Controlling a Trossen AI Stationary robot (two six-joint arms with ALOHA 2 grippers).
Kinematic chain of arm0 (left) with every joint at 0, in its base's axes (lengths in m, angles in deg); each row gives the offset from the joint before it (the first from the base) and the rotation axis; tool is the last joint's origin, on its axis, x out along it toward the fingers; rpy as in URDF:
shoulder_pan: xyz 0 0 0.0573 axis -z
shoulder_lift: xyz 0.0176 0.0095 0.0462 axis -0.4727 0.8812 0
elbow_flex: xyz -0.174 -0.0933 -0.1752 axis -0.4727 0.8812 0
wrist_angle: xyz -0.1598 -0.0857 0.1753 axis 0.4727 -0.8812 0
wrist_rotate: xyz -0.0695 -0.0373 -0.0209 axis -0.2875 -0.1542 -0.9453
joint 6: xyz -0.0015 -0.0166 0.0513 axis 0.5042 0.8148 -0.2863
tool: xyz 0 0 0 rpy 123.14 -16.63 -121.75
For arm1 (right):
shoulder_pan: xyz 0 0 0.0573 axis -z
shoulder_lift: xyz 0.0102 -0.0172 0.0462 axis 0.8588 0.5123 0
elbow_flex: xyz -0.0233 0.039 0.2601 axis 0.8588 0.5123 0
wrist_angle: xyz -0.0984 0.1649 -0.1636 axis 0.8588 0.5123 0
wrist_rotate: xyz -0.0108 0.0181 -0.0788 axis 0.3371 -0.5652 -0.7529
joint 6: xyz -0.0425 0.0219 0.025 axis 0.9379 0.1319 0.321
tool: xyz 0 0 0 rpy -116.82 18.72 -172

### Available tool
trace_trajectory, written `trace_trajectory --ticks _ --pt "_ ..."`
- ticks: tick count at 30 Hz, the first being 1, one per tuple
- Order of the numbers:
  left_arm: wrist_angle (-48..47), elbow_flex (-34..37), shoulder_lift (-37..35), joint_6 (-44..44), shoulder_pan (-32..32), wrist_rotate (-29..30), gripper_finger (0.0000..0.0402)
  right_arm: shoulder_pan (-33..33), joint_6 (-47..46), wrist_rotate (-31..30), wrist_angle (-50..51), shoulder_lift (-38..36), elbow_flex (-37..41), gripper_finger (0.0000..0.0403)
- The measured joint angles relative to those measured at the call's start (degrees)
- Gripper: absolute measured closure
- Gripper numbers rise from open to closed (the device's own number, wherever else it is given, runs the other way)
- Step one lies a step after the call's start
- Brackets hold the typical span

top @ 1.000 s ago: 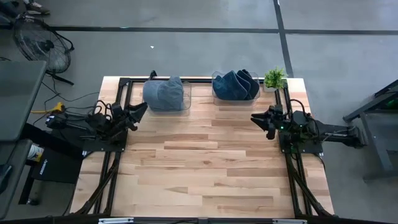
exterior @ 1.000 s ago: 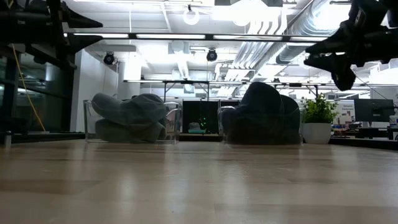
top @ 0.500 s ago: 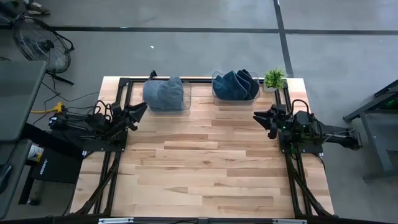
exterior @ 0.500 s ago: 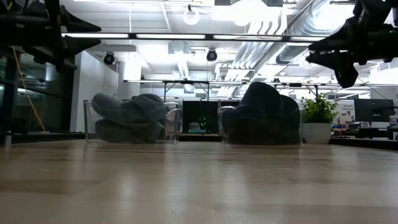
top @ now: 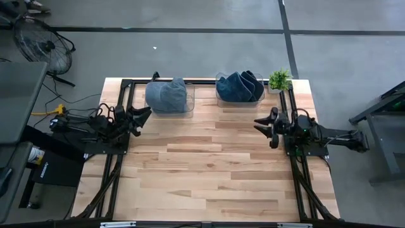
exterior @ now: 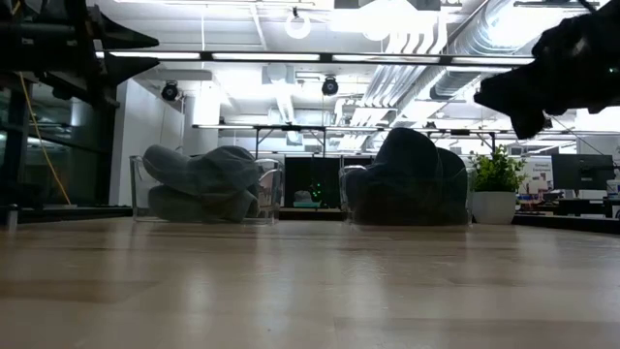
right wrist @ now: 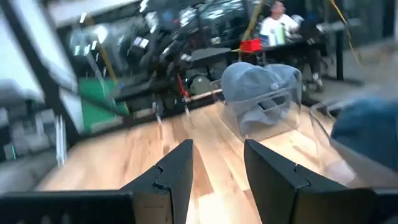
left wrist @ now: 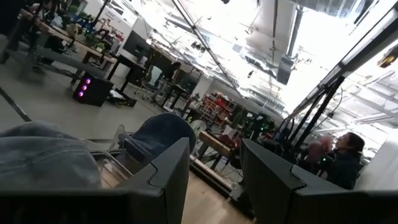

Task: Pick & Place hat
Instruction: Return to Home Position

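Observation:
Light blue-grey hats [top: 166, 95] lie piled in a clear bin at the table's far edge, left of centre; they also show as the hats [exterior: 199, 181] in the low view and the hats [right wrist: 260, 84] in the right wrist view. Dark blue hats [top: 238, 86] fill a second clear bin to their right, also the dark hats [exterior: 407, 179]. My left gripper [top: 143, 115] hovers open near the left side, just short of the light-hat bin. My right gripper [top: 261, 123] hovers open at the right side, below the dark-hat bin, above the table.
A small potted plant [top: 279, 80] stands at the far right corner beside the dark-hat bin. Black frame rails [top: 116, 166] run along both sides of the table. The wooden tabletop [top: 209, 171] stretches from the bins to the near edge. A person sits in the room beyond.
My right gripper drew slightly back toward the right edge, then swung out again toward the table's centre and turned, moving quickly enough to blur. My left arm stayed still. The hats have not moved.

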Motion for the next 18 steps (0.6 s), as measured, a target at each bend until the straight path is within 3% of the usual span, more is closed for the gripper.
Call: trace_trajectory --ticks 4,11,14,18 --pt "-0.59 -0.18 0.00 -0.18 0.00 0.04 0.0260 0.00 8.67 3.79 0.25 0.02 0.07 0.0265" --pt "-1.42 -0.39 0.00 -1.94 0.00 2.65 0.0260 0.00 9.71 4.53 0.24 0.02 0.07 0.0265" --pt "-2.38 -0.39 0.00 -6.70 -0.02 4.96 0.0260 0.00 10.00 4.53 0.22 0.02 0.07 0.0265" --pt "-5.30 -0.48 -0.02 -15.92 -0.02 3.07 0.0260 0.00 9.72 4.53 0.22 0.02 0.07 0.0265"
